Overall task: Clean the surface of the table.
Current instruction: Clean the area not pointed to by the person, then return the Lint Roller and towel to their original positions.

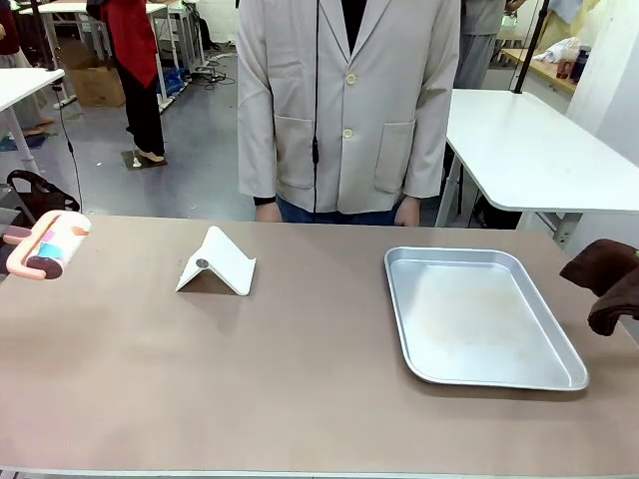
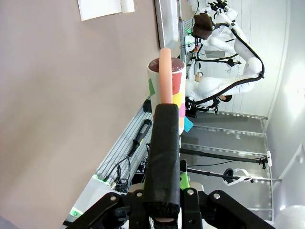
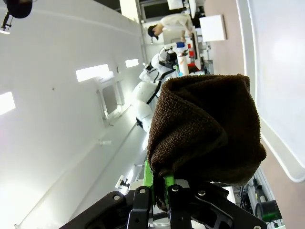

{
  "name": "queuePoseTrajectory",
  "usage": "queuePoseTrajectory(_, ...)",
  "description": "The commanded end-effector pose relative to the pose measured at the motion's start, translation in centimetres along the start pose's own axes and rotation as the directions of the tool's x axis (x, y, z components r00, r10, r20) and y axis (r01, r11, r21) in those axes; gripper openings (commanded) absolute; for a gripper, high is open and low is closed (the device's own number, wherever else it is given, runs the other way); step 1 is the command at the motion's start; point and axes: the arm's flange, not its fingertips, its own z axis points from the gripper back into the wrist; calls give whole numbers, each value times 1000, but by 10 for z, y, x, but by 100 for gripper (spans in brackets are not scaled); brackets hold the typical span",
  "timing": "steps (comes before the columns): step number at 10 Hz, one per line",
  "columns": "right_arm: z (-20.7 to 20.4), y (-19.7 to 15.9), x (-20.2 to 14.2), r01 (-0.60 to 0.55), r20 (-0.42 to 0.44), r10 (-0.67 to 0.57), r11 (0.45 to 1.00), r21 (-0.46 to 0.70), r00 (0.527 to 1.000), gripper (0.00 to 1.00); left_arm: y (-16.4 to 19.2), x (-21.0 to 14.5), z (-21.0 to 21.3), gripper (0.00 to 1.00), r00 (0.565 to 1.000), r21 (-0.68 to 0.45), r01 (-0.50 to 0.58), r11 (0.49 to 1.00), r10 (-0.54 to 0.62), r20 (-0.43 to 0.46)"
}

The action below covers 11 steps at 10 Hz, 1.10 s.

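Note:
The taupe-brown table (image 1: 200, 369) spreads across the front view. At its left edge hangs a lint roller (image 1: 50, 244) with a pink handle and a white roll with coloured patches. In the left wrist view my left gripper (image 2: 164, 109) is shut on that handle, with the roll (image 2: 167, 78) just past the fingertips and the table (image 2: 71, 95) beside it. At the right edge hangs a dark brown cloth (image 1: 607, 279). My right gripper (image 3: 159, 186) is shut on the cloth (image 3: 205, 129), which hides its fingertips.
A white folded stand (image 1: 217, 262) sits left of the middle. A shiny silver tray (image 1: 404, 299) lies bare on the right half. A person in a beige coat (image 1: 344, 100) stands at the far edge, hands down. White-topped tables stand behind.

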Motion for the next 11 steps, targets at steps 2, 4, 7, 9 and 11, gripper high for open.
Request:
queuePoseTrajectory(2, 2, 8, -2, 12, -3, -12, 1000, 6, 1000, 10, -4, -1, 0, 22, 1000, -15, 12, 1000, -11, 8)
queuePoseTrajectory(4, 2, 8, -2, 12, -3, -12, 1000, 6, 1000, 10, -4, -1, 0, 22, 1000, -15, 12, 1000, -11, 8)
queuePoseTrajectory(7, 2, 8, -2, 12, -3, -12, 1000, 6, 1000, 10, -4, -1, 0, 22, 1000, -15, 12, 1000, -11, 8)
queuePoseTrajectory(9, 0, 0, 0, 0, 0, 0, 1000, 1, 1000, 10, 0, 0, 0, 22, 1000, 0, 0, 1000, 0, 0)
queuePoseTrajectory(11, -41, 18, -4, -75, -57, 72, 997, -37, 996, 10, -73, -17, -3, 22, 997, 121, -1, 993, -8, 76)
